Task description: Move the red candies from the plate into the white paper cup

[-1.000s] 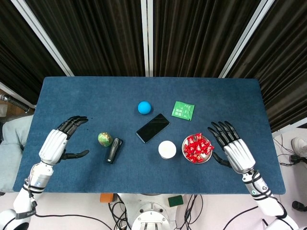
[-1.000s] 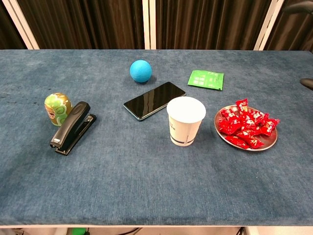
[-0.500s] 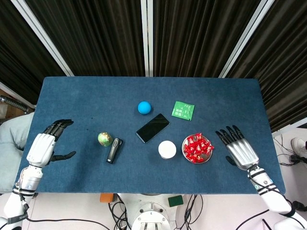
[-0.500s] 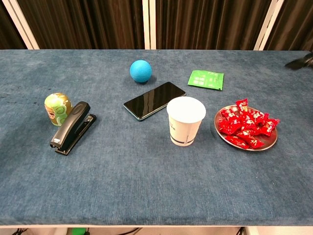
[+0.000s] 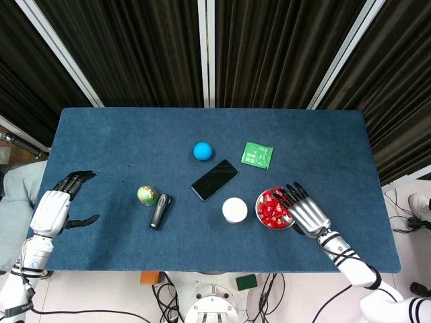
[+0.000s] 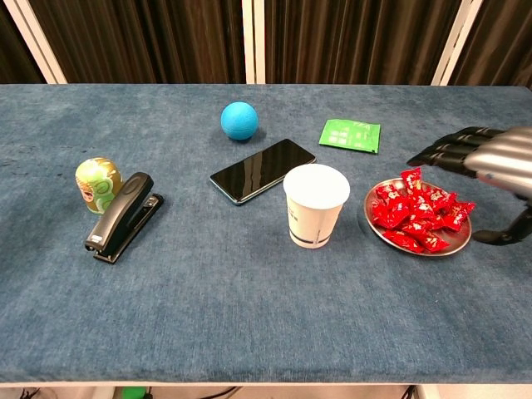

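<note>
With the right hand (image 6: 490, 166) spread, empty, above the plate (image 6: 456, 243), lower and pinch one red candy (image 6: 413, 219), cup (image 6: 316, 204) at nine o'clock.

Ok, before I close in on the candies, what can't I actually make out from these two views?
- Head view: the right hand covers the plate's right side and the candies there; contact unclear.
- Chest view: the right hand is cut off by the right edge; the left hand is out of frame.
- White paper cup: neither view shows its bottom.
- Green packet: print too small.
</note>
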